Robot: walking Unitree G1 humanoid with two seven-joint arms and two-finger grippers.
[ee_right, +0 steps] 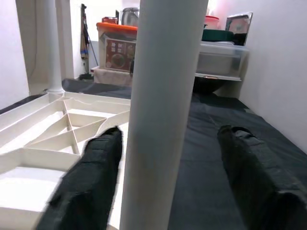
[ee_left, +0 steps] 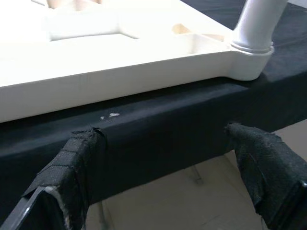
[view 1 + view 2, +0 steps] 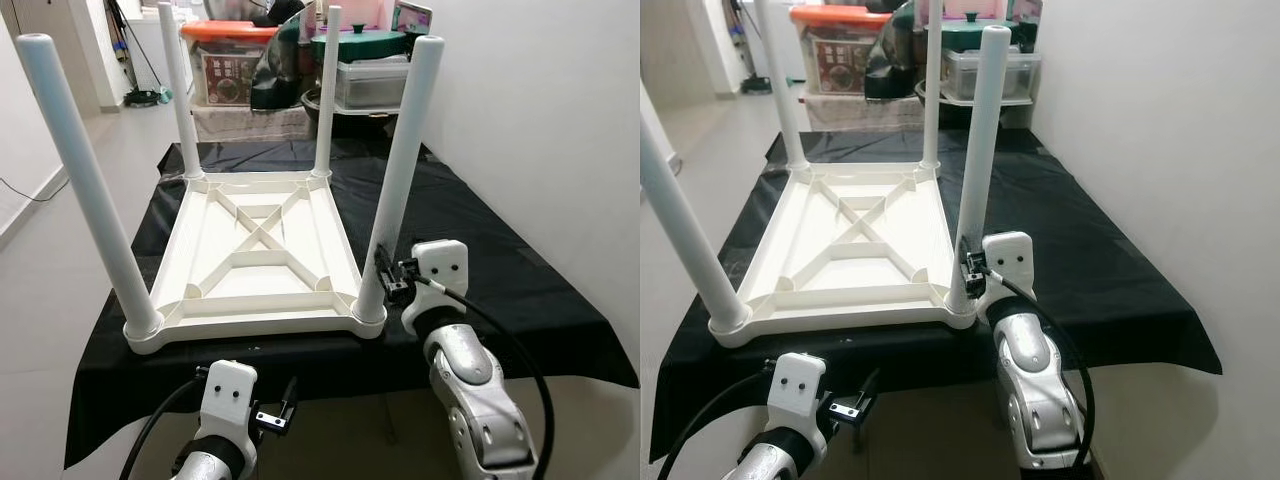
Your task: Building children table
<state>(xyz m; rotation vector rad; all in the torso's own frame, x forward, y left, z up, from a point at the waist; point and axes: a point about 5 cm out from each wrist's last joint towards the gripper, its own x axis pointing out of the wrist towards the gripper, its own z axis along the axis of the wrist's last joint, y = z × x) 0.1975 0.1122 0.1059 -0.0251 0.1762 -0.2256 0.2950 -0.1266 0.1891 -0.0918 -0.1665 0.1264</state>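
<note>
Table lies upside down so legs go in from above; right gripper stands open around near-right leg, left gripper open, idle below the edge.

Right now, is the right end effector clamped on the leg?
No: the right end effector straddles the leg with gaps showing on both sides of it.
</note>
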